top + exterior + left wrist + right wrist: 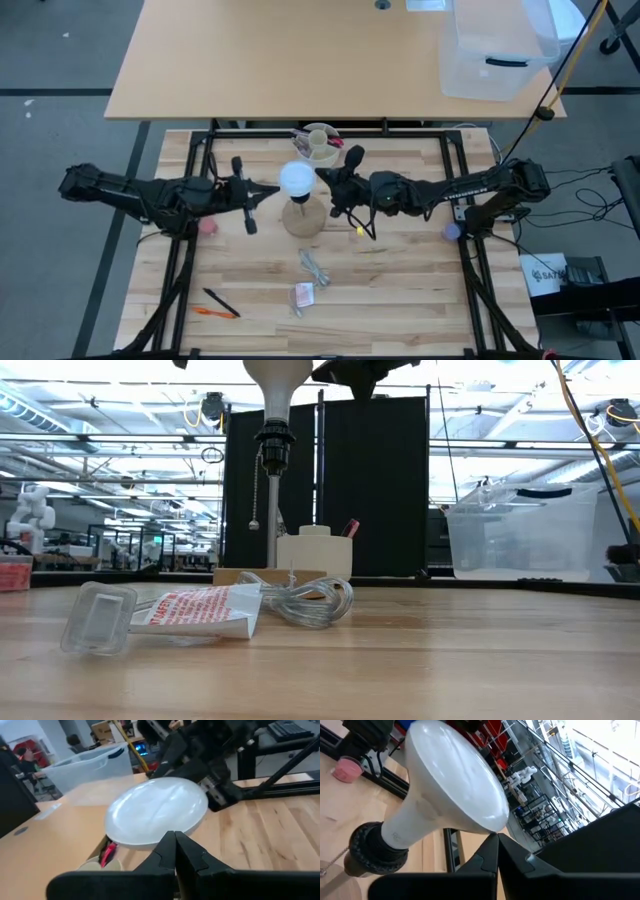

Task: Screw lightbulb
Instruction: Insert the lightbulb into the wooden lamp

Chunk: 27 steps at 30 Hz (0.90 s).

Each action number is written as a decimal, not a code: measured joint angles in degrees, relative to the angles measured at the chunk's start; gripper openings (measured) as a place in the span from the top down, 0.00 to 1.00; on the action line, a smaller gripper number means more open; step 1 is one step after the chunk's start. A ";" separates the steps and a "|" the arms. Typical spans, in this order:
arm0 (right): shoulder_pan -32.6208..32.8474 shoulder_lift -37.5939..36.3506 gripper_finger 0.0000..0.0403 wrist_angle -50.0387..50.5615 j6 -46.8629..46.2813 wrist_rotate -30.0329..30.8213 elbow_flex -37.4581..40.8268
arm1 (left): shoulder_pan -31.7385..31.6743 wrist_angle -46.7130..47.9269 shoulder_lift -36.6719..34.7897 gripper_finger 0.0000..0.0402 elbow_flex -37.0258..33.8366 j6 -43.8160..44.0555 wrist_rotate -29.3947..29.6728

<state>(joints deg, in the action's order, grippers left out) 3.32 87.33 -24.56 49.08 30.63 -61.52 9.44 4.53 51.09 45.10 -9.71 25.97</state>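
The white lightbulb (296,178) stands upright with its neck (400,832) in the black socket (367,851) atop the thin pole of the tan disc-shaped lamp base (304,218) at mid-table. In the low view the lightbulb (278,378) tops the socket (273,442), and a pull chain (256,510) hangs beside it. My left gripper (275,189) is shut, level at the dome's left side. My right gripper (320,176) is shut at the dome's right side. My left gripper (175,836) meets the rim of the bulb's dome (160,832) with its shut fingertips, level from the table's left. The bulb stays upright in the socket. My right gripper (497,837) meets the dome's rim (492,822) with its shut fingertips, level from the table's right, opposite the left one.
A cream cup with pens (320,144) stands just behind the lamp. A coiled clear cord (315,265), a small packet (303,295) and two pens (218,305) lie nearer the front. A clear plastic bin (495,50) sits on the far table.
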 joint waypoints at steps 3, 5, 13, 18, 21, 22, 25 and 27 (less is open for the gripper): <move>0.95 -0.05 1.00 0.30 -0.01 0.82 0.02 | -1.27 0.77 -0.08 1.00 0.00 0.92 1.87; 1.58 -0.09 1.00 0.42 -0.22 0.77 0.02 | -2.37 1.18 -0.11 1.00 0.00 1.71 4.02; 4.36 0.02 1.00 1.59 -1.37 -1.21 0.02 | -6.61 1.18 0.09 1.00 0.02 2.73 4.53; 5.76 0.02 1.00 4.42 -3.27 -1.15 0.00 | -8.29 1.20 0.07 1.00 0.02 3.06 4.55; 5.90 0.02 1.00 6.34 -5.70 -1.16 0.00 | -7.94 1.03 -0.69 1.00 0.02 2.75 4.40; 5.76 0.02 1.00 6.91 -6.42 -1.05 0.00 | -7.53 0.77 -1.19 1.00 0.02 2.36 3.88; 4.73 0.02 1.00 7.42 -7.90 -0.94 0.00 | -6.12 -1.10 -2.32 1.00 0.02 1.68 1.31; 3.86 0.02 1.00 7.39 -8.15 -0.89 0.00 | -5.09 -2.05 -2.86 1.00 0.02 1.16 -2.06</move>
<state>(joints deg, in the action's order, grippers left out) 7.18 87.35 -17.17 40.93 29.74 -61.52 4.35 2.48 48.23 45.12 -8.55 23.91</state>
